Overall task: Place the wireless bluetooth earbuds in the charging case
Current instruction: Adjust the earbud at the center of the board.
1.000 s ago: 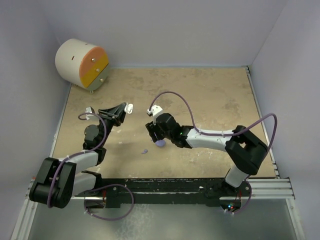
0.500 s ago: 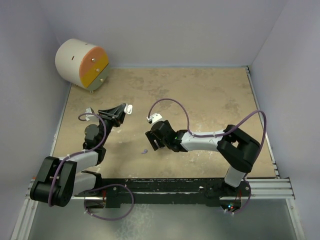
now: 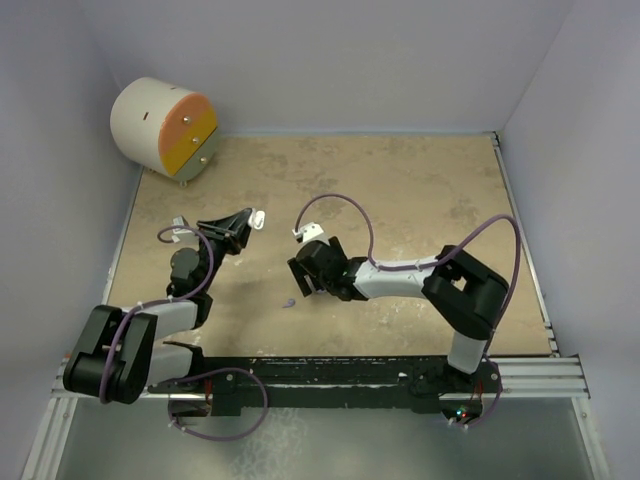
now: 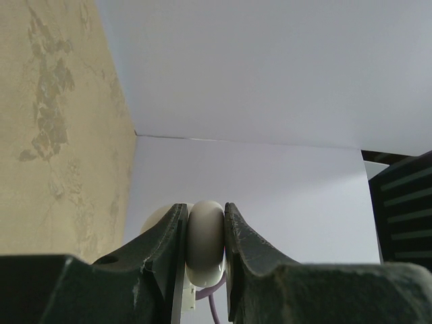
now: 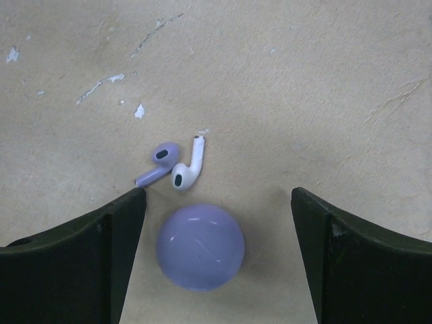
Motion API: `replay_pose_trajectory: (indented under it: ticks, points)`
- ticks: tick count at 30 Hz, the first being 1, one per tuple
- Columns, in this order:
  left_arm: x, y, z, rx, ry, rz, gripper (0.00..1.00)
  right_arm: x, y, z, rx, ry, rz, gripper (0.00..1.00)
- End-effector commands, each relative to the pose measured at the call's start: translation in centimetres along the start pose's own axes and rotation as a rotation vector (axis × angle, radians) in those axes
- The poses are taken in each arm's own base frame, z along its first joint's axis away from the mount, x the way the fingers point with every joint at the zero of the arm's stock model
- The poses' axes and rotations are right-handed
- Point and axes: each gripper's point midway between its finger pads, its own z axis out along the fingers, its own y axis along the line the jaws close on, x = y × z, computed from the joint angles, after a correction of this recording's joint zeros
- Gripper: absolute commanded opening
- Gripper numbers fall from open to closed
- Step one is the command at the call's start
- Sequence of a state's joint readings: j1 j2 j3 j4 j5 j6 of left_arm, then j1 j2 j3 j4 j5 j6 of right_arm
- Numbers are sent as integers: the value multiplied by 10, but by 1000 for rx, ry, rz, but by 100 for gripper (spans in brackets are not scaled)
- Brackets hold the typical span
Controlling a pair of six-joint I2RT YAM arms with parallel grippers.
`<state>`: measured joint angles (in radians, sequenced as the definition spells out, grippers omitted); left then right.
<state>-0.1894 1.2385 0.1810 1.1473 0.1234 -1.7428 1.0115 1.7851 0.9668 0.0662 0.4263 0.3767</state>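
While my left gripper [image 4: 204, 210] clamps the whitish case [image 4: 204, 250] (aloft, I think, ready for loading), my right gripper [image 5: 217, 197] hangs spread over the lilac case [image 5: 200, 247]; a lilac earbud [image 5: 157, 164] and the white earbud [image 5: 187, 169] lie just beside it.

Count of items. Earbuds, 3: two small curved lilac plastic earbuds [image 5: 158, 162] and one small curved white plastic earbud [image 5: 187, 169]. Cases, 2: one smooth round lilac plastic case [image 5: 200, 246] and one smooth round whitish plastic case [image 4: 204, 239]. Drums, 1: one large cream cylinder with an orange-and-yellow end face [image 3: 165, 128].
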Motion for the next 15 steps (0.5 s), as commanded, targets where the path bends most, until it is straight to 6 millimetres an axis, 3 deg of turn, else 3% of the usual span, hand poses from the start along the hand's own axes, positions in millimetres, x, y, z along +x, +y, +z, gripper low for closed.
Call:
replay_pose_trajectory:
  ticks: [1,8,15]
  points:
    - [-1,-13,-3,65,7,14,0,-9,-23,9,95,-3,29,90]
    - [-4,-11,-3,63,5,12,0,-18,-60,15,151,-13,66,91]
    - [-5,-9,-3,65,7,5,0,-35,-82,24,183,-48,91,91]
